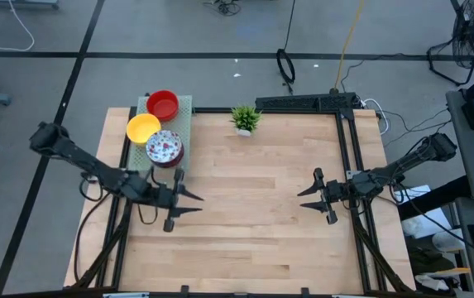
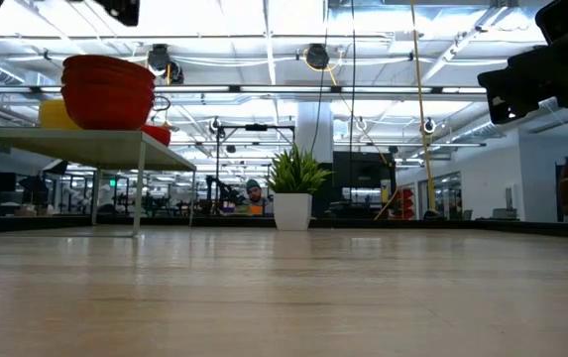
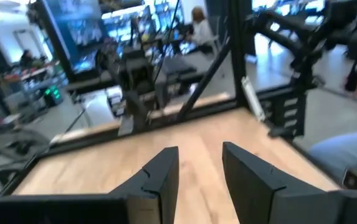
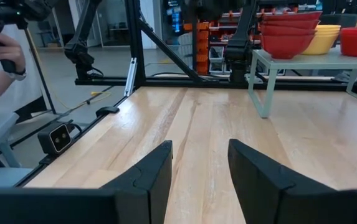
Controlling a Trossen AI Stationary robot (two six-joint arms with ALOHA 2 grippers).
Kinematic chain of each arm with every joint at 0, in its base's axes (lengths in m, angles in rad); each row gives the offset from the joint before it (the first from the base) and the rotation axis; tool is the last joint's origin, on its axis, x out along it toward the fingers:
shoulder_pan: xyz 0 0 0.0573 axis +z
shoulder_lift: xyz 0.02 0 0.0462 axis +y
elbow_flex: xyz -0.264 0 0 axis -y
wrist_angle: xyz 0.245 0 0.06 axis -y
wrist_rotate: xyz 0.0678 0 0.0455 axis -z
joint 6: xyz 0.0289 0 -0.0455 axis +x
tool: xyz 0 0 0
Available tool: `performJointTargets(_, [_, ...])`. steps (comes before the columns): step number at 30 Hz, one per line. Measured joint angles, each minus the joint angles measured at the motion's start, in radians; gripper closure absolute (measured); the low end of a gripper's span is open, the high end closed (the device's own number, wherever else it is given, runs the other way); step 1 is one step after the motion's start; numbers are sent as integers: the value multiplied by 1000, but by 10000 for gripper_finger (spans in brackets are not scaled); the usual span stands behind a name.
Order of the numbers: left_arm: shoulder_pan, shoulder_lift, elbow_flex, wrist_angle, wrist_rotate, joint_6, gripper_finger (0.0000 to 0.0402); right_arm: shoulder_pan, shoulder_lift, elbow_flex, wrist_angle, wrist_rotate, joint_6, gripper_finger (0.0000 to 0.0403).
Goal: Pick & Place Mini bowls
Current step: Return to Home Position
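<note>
The wooden worktop (image 1: 253, 207) is bare between the two arms, and nothing lies between either arm and the bowls; a black frame (image 1: 212, 110) edges it, and a small potted plant (image 1: 246, 117) stands at the middle of the far edge, well apart from both arms; a pale shelf (image 1: 185, 106) on legs stands at the far left corner; beyond the worktop, the left wrist view shows a seated person (image 3: 197, 25) far off in the room, and the right wrist view shows a person's hand (image 4: 7, 56) gripping a dark handle off the near side; the left end effector (image 1: 197, 204) hangs over the left part of the worktop, just in front of the shelf, its fingers spread and holding nothing; the right end effector (image 1: 304, 199) faces it from the right side, also spread and empty; all the bowls sit on the shelf in three stacks close together: glossy red bowls (image 1: 162, 105) farthest back, plain yellow bowls (image 1: 143, 128) beside them toward the left edge, and white bowls with red flowers (image 1: 165, 147) nearest the front, their outsides red.
</note>
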Motion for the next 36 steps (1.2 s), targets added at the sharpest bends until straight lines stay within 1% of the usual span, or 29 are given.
performJointTargets(2, [-25, 11, -19, 2, -48, -10, 273, 0, 0, 0, 0, 0, -1, 259])
performJointTargets(6, [-60, 19, -74, 30, -110, -34, 273, 0, 0, 0, 0, 0, -2, 259])
performJointTargets(10, [-77, 19, -161, 99, -118, -95, 273, 0, 0, 0, 0, 0, -2, 259])
performJointTargets(16, [-82, 18, -308, 321, -117, -167, 273, 0, 0, 0, 0, 0, -2, 259])
performJointTargets(18, [-82, 18, -343, 357, -103, -188, 273, 0, 0, 0, 0, 0, -2, 259])
performJointTargets(22, [-83, 18, -380, 359, -72, -249, 273, 0, 0, 0, 0, 0, -2, 259])
performJointTargets(25, [-82, 18, -386, 353, -44, -255, 273, 0, 0, 0, 0, 0, -2, 259])
performJointTargets(28, [-83, 18, -386, 303, -13, -253, 273, 0, 0, 0, 0, 0, -2, 259])
performJointTargets(32, [-83, 18, -387, 267, -18, -271, 273, 0, -1, 0, 0, 0, -2, 259])
performJointTargets(36, [-82, 18, -387, 262, -22, -252, 273, 0, -21, 0, -1, 0, -2, 259])
